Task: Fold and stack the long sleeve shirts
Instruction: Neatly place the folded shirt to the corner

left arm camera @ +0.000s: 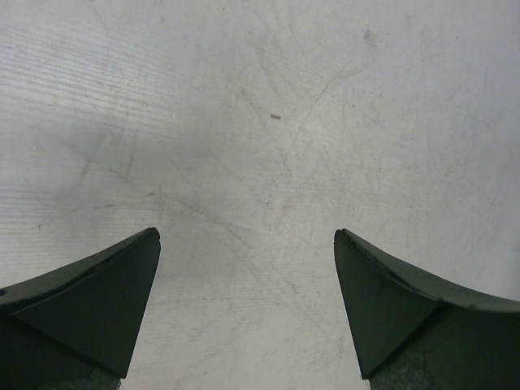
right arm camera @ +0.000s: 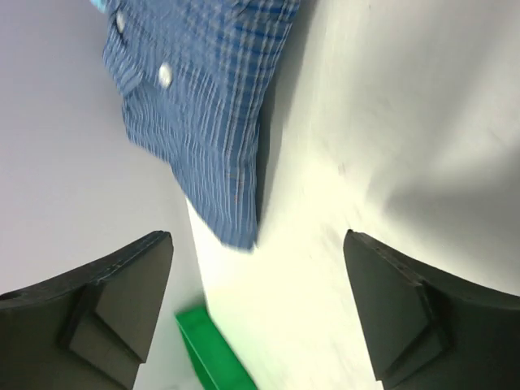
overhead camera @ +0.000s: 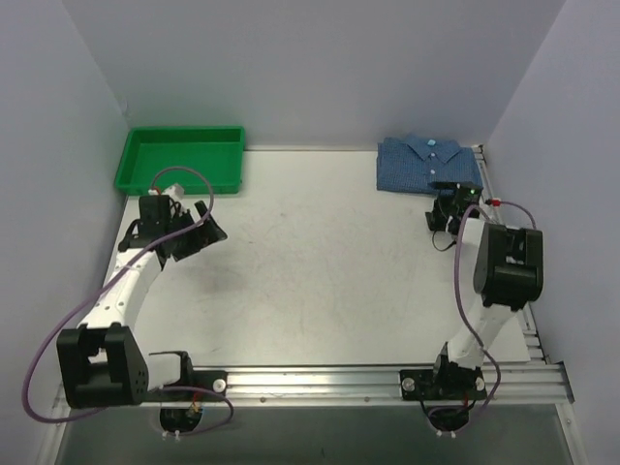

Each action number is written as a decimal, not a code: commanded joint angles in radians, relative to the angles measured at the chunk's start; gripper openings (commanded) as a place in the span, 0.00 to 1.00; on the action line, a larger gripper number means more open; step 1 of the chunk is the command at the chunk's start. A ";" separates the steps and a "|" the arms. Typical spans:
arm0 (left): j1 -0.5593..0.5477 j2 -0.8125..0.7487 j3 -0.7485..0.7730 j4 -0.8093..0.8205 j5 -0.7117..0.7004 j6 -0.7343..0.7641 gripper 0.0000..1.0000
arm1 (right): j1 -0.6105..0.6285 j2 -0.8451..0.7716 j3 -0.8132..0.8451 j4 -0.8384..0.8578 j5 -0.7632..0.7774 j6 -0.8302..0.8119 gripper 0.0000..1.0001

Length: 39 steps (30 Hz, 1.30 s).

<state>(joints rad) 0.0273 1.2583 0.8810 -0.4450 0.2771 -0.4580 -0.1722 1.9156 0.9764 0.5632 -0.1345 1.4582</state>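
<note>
A blue fine-checked long sleeve shirt [overhead camera: 426, 165] lies folded at the table's back right corner, collar toward the wall. In the right wrist view the shirt [right arm camera: 203, 106] shows white buttons and hangs clear of the fingers. My right gripper [overhead camera: 451, 205] hovers just in front of the shirt, open, with nothing between its jaws [right arm camera: 256, 252]. My left gripper [overhead camera: 199, 232] sits at the left of the table, open over bare tabletop [left arm camera: 248, 236], holding nothing.
A green plastic tray [overhead camera: 180, 159] stands at the back left, also glimpsed as a green tray edge [right arm camera: 213, 349] in the right wrist view. Grey walls close in the table on three sides. A metal rail [overhead camera: 387, 380] runs along the near edge.
</note>
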 commanded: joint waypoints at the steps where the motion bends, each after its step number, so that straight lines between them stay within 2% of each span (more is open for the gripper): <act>1: -0.004 -0.091 0.019 0.036 -0.012 0.027 0.98 | -0.042 -0.271 -0.002 -0.266 -0.085 -0.249 0.91; 2: -0.007 -0.112 0.035 0.019 -0.015 0.027 0.97 | -0.049 -0.317 0.010 -0.471 -0.085 -0.307 0.94; 3: -0.010 -0.134 0.041 -0.012 -0.018 0.024 0.98 | -0.052 -0.360 0.042 -0.556 -0.077 -0.447 0.95; 7: -0.018 -0.293 0.081 -0.118 -0.030 0.021 0.97 | -0.055 -0.648 0.123 -1.008 0.012 -0.741 0.97; 9: -0.018 -0.348 0.136 -0.222 -0.079 0.042 0.97 | -0.056 -0.792 0.148 -1.118 0.022 -0.871 0.97; 13: -0.020 -0.482 0.254 -0.404 -0.154 0.096 0.97 | -0.055 -1.048 0.185 -1.347 0.079 -1.014 0.99; 16: -0.061 -0.583 0.321 -0.506 -0.216 0.114 0.97 | -0.052 -1.255 0.182 -1.440 0.184 -1.078 0.99; 18: -0.087 -0.638 0.363 -0.572 -0.265 0.127 0.97 | 0.020 -1.404 0.159 -1.464 0.234 -1.091 0.99; 20: -0.118 -0.700 0.424 -0.656 -0.386 0.127 0.97 | 0.062 -1.483 0.148 -1.506 0.294 -1.098 1.00; 23: -0.177 -0.766 0.369 -0.701 -0.545 0.127 0.97 | 0.149 -1.598 0.124 -1.525 0.360 -1.090 1.00; 26: -0.225 -0.832 0.290 -0.733 -0.576 0.076 0.98 | 0.201 -1.717 0.122 -1.534 0.404 -1.116 1.00; 34: -0.345 -0.987 0.200 -0.725 -0.595 0.007 0.97 | 0.235 -1.856 0.111 -1.531 0.458 -1.128 1.00; 39: -0.363 -0.998 0.213 -0.704 -0.608 -0.016 0.97 | 0.237 -1.876 0.110 -1.533 0.460 -1.127 1.00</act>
<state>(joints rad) -0.3244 0.2623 1.0760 -1.1770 -0.2955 -0.4431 0.0597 0.0406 1.0962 -0.9791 0.2924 0.3492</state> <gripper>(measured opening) 0.975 0.999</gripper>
